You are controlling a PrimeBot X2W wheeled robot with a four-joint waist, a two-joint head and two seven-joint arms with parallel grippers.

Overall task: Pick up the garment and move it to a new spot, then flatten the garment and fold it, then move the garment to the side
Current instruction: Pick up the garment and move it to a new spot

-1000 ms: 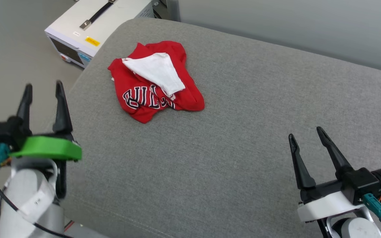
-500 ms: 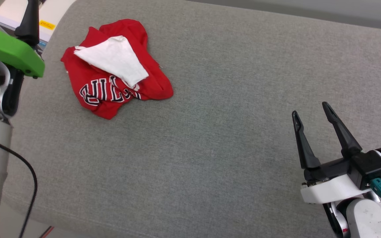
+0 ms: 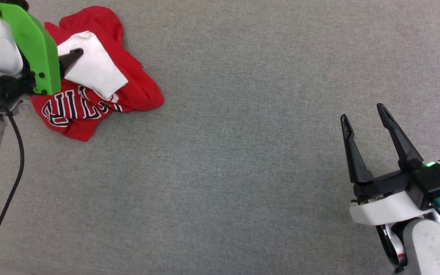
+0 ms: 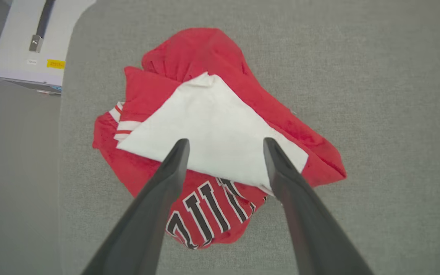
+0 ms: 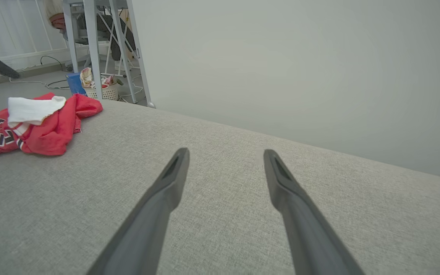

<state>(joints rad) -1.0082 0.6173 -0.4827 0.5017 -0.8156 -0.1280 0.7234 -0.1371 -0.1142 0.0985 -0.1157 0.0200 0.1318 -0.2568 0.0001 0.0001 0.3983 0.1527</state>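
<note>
The garment (image 4: pixel 220 126), a red jersey with a white sleeve folded over it and dark lettering, lies crumpled on the grey cushion (image 3: pixel 224 160). My left gripper (image 4: pixel 225 142) hovers open above it, with the fingers straddling the white sleeve and nothing held. In the head view the garment (image 3: pixel 136 91) is at the upper left. There the green wrist mount (image 3: pixel 38 49) covers part of it and one dark fingertip (image 3: pixel 75 55) pokes out. My right gripper (image 3: pixel 362 113) stands open and empty at the lower right, far from the garment (image 5: pixel 52 130).
A white box (image 4: pixel 29 49) with a black handle sits on the floor past the cushion's rounded corner. A pale wall (image 5: pixel 300 76) runs behind the cushion's far edge. Table legs and a small basket (image 5: pixel 105 91) stand in the far background.
The head camera has tilted, shifting the whole picture up and left. My left arm has swung from beside the cushion to over the garment. The right gripper has shifted a little and sunk slightly.
</note>
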